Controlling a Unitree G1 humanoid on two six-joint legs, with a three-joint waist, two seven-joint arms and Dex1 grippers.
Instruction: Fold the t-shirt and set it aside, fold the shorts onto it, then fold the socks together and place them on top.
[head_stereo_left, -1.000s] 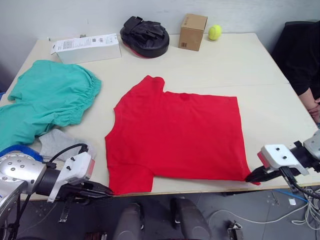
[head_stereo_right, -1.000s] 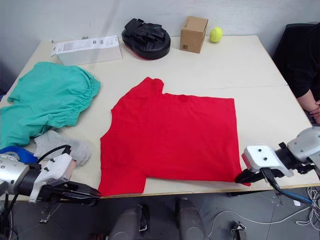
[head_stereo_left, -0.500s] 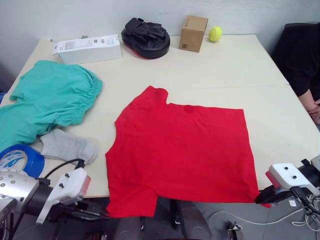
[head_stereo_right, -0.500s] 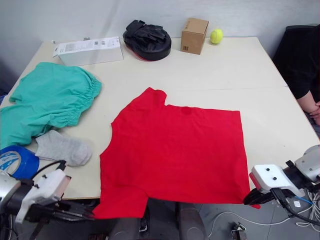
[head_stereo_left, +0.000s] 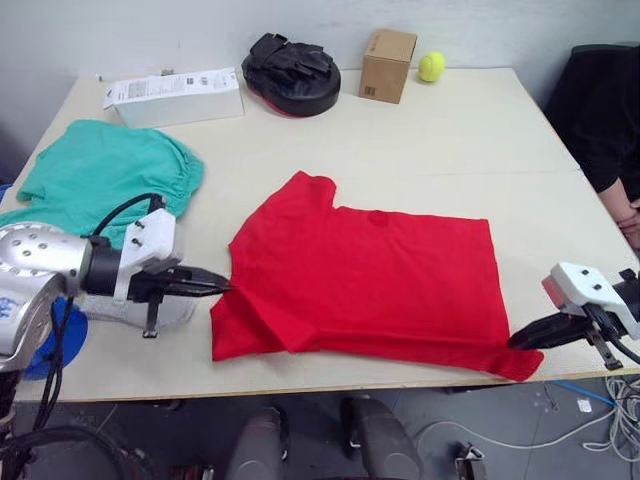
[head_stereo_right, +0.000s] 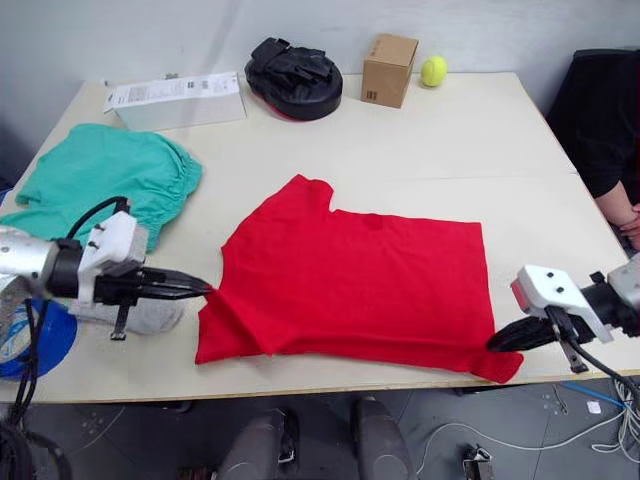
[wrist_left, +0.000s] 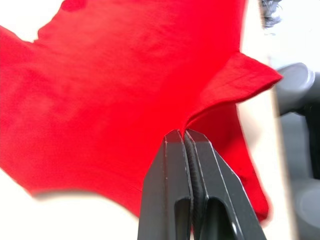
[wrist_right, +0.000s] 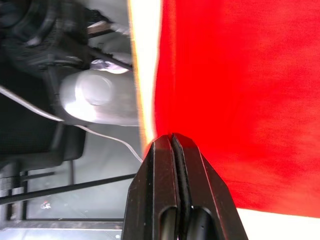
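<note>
Left gripper pinched tight on t-shirt at left sleeve edge. Right gripper clamped on near right hem corner. T-shirt lies mid-table, near edge doubled over. Judged light, limp, non-slippery; corners best hold. 1 t-shirt, 1 shorts far left, 1 grey sock visible behind left arm.

No text is reading clearly anywhere. The white box is carrying a printed label, perhaps product details, too small to decipher.

t-shirt: matt red cloth | table: smooth pale wood
</note>
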